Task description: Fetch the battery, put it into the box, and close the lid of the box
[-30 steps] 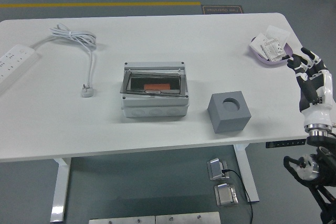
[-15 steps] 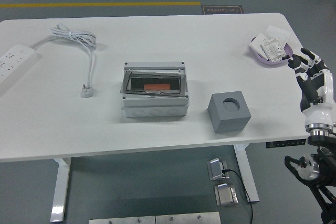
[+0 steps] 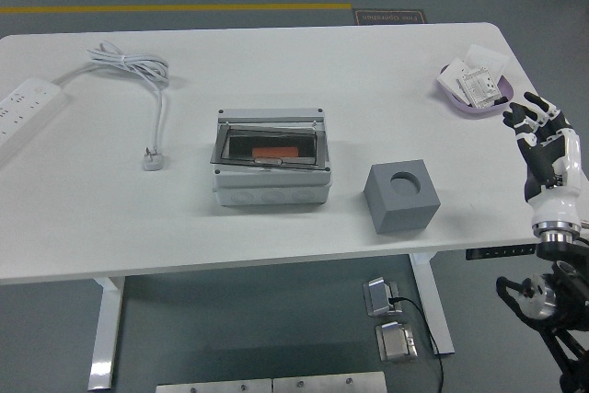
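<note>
Hanging past the table's right edge, the right hand sits at the near right of the scene, fingers loosely spread and pointing up and away, gripping nothing. Its white wrist and black arm drop toward the lower right corner. No left arm shows in the head view.

Closest to the near edge on the tabletop is a grey cube with a round hole in its upper face, standing right of centre and well apart from the hand. Just to its left, but not touching, is the box, a pale grey enclosure with a dark, see-through lid lying flat over its opening. Through that lid an orange-red block, the battery, is visible inside the box, near the middle of the cavity. Whether the lid is latched cannot be told.

Further left, a white plug lies on the table, its white cable running away from it and looping toward the far left. At the far left edge a white power strip lies at an angle, partly cut off by the frame.

At the far right, beyond the hand and near the table's back corner, a shallow lilac dish holds a few small white packets; what they contain is too small to make out. Beyond the table, a yellow line crosses the grey floor.
</note>
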You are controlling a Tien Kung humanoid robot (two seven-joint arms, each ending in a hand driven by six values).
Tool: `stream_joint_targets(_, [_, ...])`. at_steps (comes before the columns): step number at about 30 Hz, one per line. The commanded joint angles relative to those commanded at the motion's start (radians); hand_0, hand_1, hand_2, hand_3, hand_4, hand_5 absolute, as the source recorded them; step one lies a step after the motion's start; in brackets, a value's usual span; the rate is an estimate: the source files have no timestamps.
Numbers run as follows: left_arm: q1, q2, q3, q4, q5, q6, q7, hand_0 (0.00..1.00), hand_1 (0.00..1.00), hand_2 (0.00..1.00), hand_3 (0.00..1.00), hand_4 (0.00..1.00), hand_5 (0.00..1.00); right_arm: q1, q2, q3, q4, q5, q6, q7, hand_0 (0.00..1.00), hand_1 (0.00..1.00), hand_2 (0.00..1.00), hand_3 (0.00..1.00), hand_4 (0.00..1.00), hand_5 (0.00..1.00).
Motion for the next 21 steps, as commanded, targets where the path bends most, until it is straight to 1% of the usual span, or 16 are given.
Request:
stream_joint_targets(12, [0.001, 0.004, 0.054, 0.000, -0.070, 0.002, -0.020, 0.594, 0.687, 0.548, 0.600, 0.498, 0.206, 0.012, 0.007, -0.006, 0.001, -0.003, 0.003, -0.003, 0.671, 0.613, 0.629, 0.667, 0.836, 0.326])
stream_joint_targets(21, [0.004, 0.002, 0.059, 0.001, -0.079, 0.001, -0.020, 0.594, 0.689, 0.547, 0.598, 0.500, 0.209, 0.016, 0.005, 0.003, 0.003, -0.009, 0.001, -0.005, 0.671, 0.610, 0.629, 0.664, 0.832, 0.321])
